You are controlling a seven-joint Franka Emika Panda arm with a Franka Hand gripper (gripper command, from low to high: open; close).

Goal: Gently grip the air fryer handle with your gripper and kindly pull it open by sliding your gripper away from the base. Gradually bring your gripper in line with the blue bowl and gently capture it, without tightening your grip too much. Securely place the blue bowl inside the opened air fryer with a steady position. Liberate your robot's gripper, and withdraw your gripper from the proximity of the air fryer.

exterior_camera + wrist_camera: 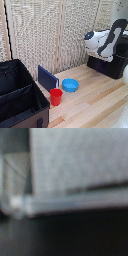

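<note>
Arm positioned at the air fryer; drawer not yet opened.

The gripper [103,56] sits at the front of the air fryer [111,65], probably there for the air fryer handle, which cannot be made out in either view. Finger state cannot be told: the exterior view hides the fingers and the wrist view is blurred. The blue bowl [70,85] rests on the wooden table [95,102], well apart from the gripper, beside the red cup [56,96], untouched.
</note>
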